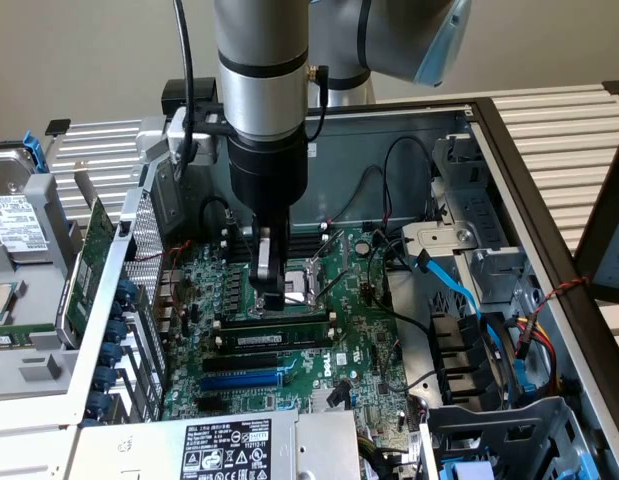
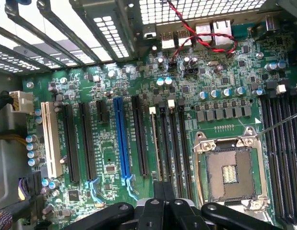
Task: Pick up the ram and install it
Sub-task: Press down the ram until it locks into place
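Note:
The ram (image 1: 279, 340) is a thin green stick with a white label. It stands on edge in the memory slot nearest the black and blue expansion slots. In the wrist view the ram (image 2: 156, 143) appears edge-on as a pale line between white clips. My gripper (image 1: 273, 296) hangs straight down over the memory slots, its tips just above and slightly behind the stick. The black fingers (image 2: 163, 199) are shut together with nothing between them. Whether they touch the stick I cannot tell.
The open case holds the green motherboard (image 1: 359, 340), with the bare CPU socket (image 2: 230, 170) beside the memory slots and a blue slot (image 2: 121, 139) on the other side. Blue cables (image 1: 459, 290) and drive bays crowd the exterior view's right. A green card (image 1: 89, 260) stands outside the case.

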Robot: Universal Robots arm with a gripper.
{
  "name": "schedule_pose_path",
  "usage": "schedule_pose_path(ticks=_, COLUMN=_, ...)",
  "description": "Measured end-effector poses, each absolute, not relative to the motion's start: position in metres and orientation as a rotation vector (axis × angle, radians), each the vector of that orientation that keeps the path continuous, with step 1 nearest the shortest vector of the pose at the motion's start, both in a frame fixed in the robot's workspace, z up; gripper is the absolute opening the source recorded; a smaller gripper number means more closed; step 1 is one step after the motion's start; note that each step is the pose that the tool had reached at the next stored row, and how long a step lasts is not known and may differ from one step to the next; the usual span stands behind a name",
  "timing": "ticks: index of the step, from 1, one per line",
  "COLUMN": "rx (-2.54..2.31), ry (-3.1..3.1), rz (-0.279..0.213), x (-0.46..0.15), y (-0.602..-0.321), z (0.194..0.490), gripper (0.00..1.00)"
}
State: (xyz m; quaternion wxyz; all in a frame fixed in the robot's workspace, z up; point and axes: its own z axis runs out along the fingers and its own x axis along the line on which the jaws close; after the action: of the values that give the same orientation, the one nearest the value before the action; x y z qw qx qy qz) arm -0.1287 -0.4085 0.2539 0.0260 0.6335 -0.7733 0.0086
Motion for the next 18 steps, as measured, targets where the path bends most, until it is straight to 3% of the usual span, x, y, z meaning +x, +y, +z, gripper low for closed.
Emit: schedule_pose_path(ticks=18, rx=1.608, ry=-2.638, rz=0.017, x=-0.1287, y=-0.4085, z=0.2534, gripper=0.11)
